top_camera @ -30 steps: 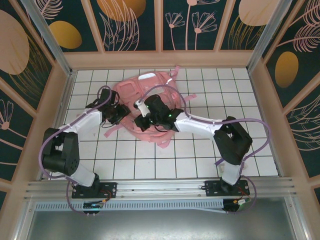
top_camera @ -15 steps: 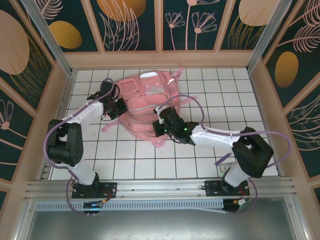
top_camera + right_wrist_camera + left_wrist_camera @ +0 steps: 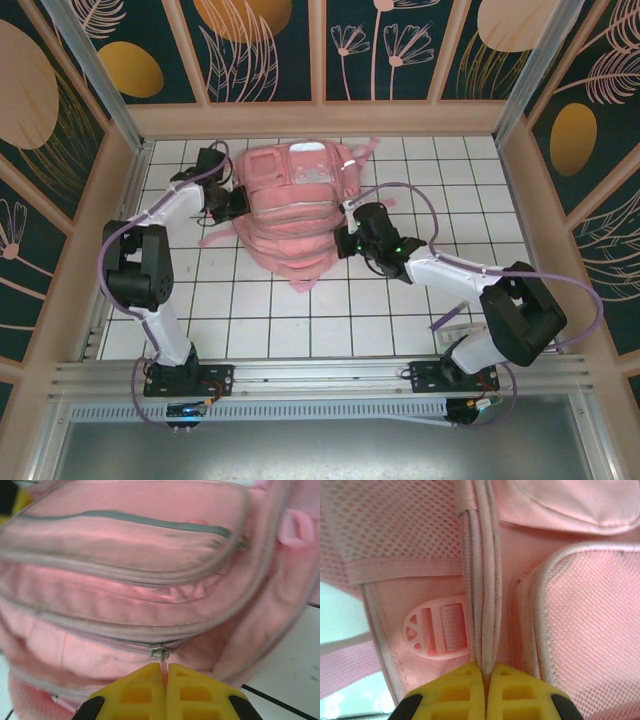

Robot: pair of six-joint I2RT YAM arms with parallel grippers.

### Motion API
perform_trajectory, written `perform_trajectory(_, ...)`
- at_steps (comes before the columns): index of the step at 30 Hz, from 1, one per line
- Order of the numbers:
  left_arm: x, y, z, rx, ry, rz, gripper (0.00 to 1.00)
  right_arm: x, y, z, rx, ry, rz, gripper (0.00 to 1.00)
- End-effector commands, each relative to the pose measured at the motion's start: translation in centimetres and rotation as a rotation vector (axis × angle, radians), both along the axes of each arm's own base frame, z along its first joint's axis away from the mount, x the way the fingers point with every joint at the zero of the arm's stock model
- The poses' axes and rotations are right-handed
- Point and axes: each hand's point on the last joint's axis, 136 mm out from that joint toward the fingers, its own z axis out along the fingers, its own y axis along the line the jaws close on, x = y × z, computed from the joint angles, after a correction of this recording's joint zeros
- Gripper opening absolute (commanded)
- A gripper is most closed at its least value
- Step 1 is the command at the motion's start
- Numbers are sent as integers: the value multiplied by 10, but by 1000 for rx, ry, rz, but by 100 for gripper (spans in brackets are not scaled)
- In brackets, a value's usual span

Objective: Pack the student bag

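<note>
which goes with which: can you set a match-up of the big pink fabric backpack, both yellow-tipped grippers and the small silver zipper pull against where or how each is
1. large soft pink fabric backpack
2. left gripper
3. right gripper
4. small silver metal zipper pull

A. just above closed yellow fingertips
B. shut on a pale piped seam
C. lying on the white tiled table
D. shut on the pink pull tab of a zipper

Pairs: 1-C, 2-B, 3-D, 4-A
</note>
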Motion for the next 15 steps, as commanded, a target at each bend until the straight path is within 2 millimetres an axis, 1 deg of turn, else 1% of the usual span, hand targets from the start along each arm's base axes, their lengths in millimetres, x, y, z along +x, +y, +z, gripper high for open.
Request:
perform_trajectory(1, 42, 35, 20, 98, -92, 83, 26, -21, 39, 15, -12, -29, 157, 0)
perform_trajectory(2, 47, 36, 24, 90, -88, 106, 43, -25, 50, 17, 7, -23, 176, 0)
perform_trajectory(3, 52, 36, 30, 77, -89, 135, 51, -28, 64, 22, 38, -21, 201, 0)
perform_trajectory(5, 55, 38, 44, 59, -105, 185, 56, -32, 87, 29, 81, -23, 235, 0)
perform_trajectory(7, 47, 47, 57, 97, -102, 225, 62, -30, 110, 41, 115, -35, 265, 0)
perform_trajectory(8, 39, 53, 58, 125, -80, 238, 64, -30, 119, 44, 125, -39, 281, 0)
perform_trajectory(10, 12, 59, 53, 148, -26, 260, 66, -29, 138, 50, 139, -52, 322, 0)
perform_trajectory(12, -15, 53, 45, 98, 11, 270, 67, -28, 150, 51, 137, -53, 351, 0)
perform_trajectory(13, -28, 47, 45, 55, 14, 267, 68, -28, 156, 50, 134, -50, 362, 0)
perform_trajectory(15, -47, 41, 41, 20, 36, 277, 69, -30, 164, 50, 138, -50, 382, 0)
